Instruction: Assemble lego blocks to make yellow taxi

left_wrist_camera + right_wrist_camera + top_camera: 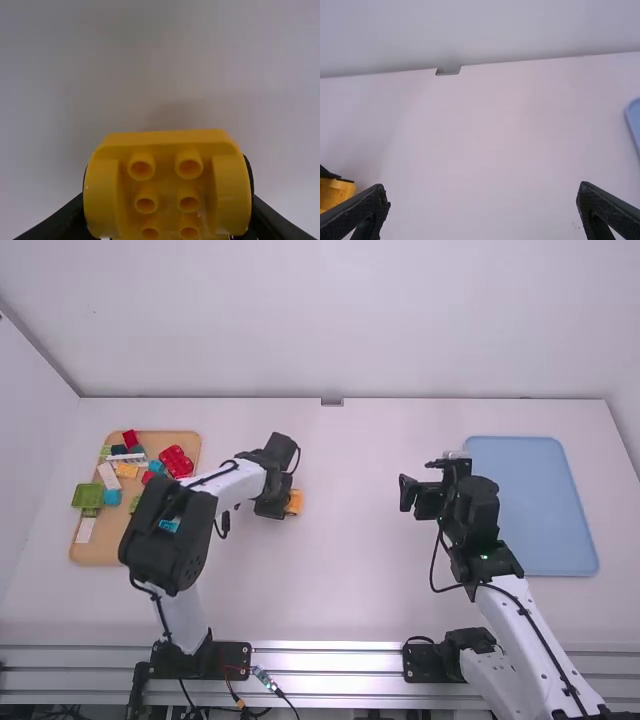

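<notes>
In the high view my left gripper [284, 506] is over the table left of the middle, holding a yellow-orange block [294, 503]. The left wrist view has my left gripper [167, 200] shut on this yellow block [167, 137], one finger at each side, its hollow round studs showing. The same block [336, 192] appears at the left edge of the right wrist view. My right gripper [404, 493] is above the table right of the middle. Seen from its own wrist, the right gripper [482, 200] is open with nothing between its fingers.
An orange-tan tray [100, 554] at the left holds several loose blocks, among them a red one [176, 461], a green one [87, 496] and a yellow one [127, 470]. A blue tray [535, 505] lies on the right. Bare white table [345, 560] stretches between the arms.
</notes>
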`<act>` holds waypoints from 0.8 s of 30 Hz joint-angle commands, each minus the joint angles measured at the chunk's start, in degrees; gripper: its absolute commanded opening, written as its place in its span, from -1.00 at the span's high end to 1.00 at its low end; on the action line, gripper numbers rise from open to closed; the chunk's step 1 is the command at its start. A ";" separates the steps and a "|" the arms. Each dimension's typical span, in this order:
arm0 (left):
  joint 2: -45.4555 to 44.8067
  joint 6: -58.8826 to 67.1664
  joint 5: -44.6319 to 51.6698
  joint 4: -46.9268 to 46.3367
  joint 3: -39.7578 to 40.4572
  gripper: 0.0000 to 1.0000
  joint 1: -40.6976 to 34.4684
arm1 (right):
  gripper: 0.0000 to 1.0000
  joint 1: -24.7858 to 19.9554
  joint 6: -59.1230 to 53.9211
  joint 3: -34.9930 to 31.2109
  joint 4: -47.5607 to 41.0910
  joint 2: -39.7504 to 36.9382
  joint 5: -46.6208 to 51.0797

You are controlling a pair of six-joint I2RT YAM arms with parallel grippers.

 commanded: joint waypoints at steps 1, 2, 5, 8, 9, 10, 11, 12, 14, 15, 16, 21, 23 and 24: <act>0.98 1.51 0.99 0.80 0.02 0.76 -0.09 | -0.98 -0.09 0.24 1.22 -0.13 0.00 -0.07; 0.98 1.55 1.42 1.31 -0.20 0.77 -0.09 | -0.98 -0.07 0.09 1.22 -0.13 0.00 -0.09; 0.98 1.18 2.62 3.84 -1.29 0.71 -0.04 | -0.98 -0.07 0.11 1.22 0.02 0.00 -0.11; 0.98 1.18 2.86 4.78 -1.86 0.59 -0.13 | -0.98 -0.09 0.11 1.22 0.04 0.00 0.20; 0.98 1.18 2.86 4.85 -2.08 0.55 -0.26 | -0.98 0.02 0.11 1.22 0.04 0.00 0.11; 0.98 1.46 2.82 4.59 -2.08 0.51 -0.39 | -0.98 0.00 0.11 1.22 0.04 0.00 0.09; 0.98 1.77 2.69 4.48 -2.08 0.49 -0.39 | -0.98 -0.04 0.11 1.22 0.04 0.00 0.09; 0.98 1.75 2.60 4.34 -2.03 0.40 -0.42 | -0.98 -0.07 0.11 1.22 0.02 0.00 0.09; 0.98 1.51 2.67 4.17 -1.95 0.16 -0.39 | -0.98 -0.09 0.13 1.22 0.04 0.00 0.11; 0.98 1.51 2.62 4.26 -1.97 -0.06 -0.39 | -0.98 -0.09 0.11 1.22 0.04 0.00 0.07; 0.98 2.05 2.95 4.74 -1.97 -0.40 -0.39 | -0.98 -0.09 0.13 1.22 0.04 0.00 0.13; 0.98 3.21 3.96 5.24 -1.97 -0.93 -0.39 | -0.98 0.00 0.09 1.22 0.02 0.00 0.09; 0.98 3.08 4.11 5.42 -1.97 -0.96 -0.39 | -0.98 -0.07 0.11 1.22 -0.07 0.00 0.11; 0.98 3.06 3.96 5.50 -1.97 -0.97 -0.39 | -0.98 -0.09 0.09 1.22 -0.11 0.00 0.09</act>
